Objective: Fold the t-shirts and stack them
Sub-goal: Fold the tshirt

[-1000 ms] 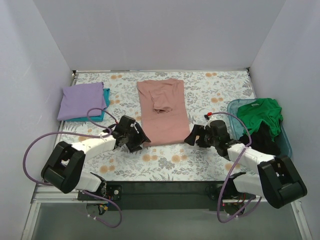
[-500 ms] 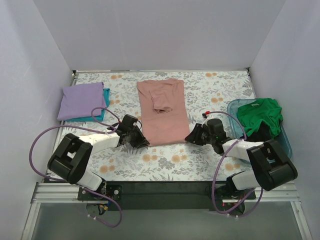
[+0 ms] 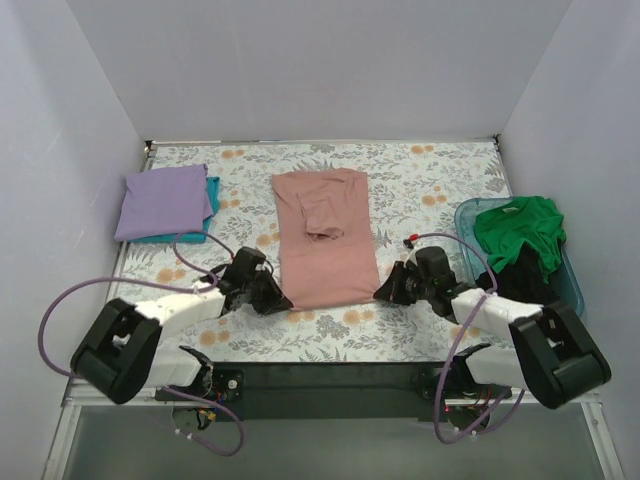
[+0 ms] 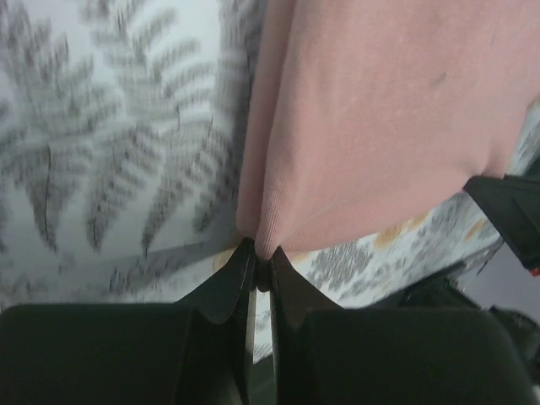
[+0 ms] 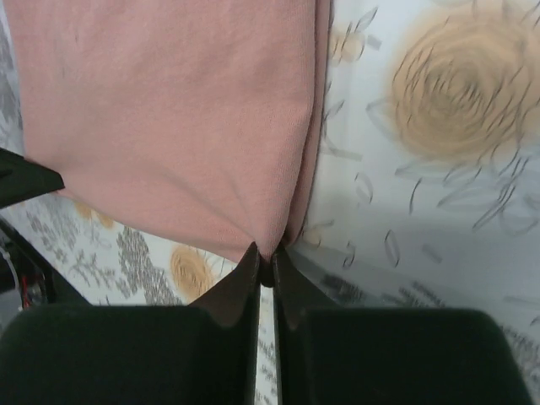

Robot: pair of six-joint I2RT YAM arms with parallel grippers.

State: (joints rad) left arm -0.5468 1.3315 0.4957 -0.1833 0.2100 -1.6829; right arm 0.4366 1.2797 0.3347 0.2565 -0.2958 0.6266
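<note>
The floral-printed table (image 3: 440, 170) gives you a flat, matte bed. The dusty pink t-shirt (image 3: 325, 245) lies at its middle, folded into a long rectangle of smooth, fine knit. Judge it light and limp, likely to sag between two holds, so take it at the near hem corners and raise both evenly. Far left, the lavender t-shirt (image 3: 165, 200) sits folded on the teal t-shirt (image 3: 212, 188). At right, the green t-shirt (image 3: 520, 230) and black t-shirt (image 3: 520, 285) are heaped in the translucent tub (image 3: 466, 214). Your left gripper (image 4: 261, 272) is pinched closed on the pink shirt's near-left corner, and your right gripper (image 5: 265, 268) on the near-right one.
</note>
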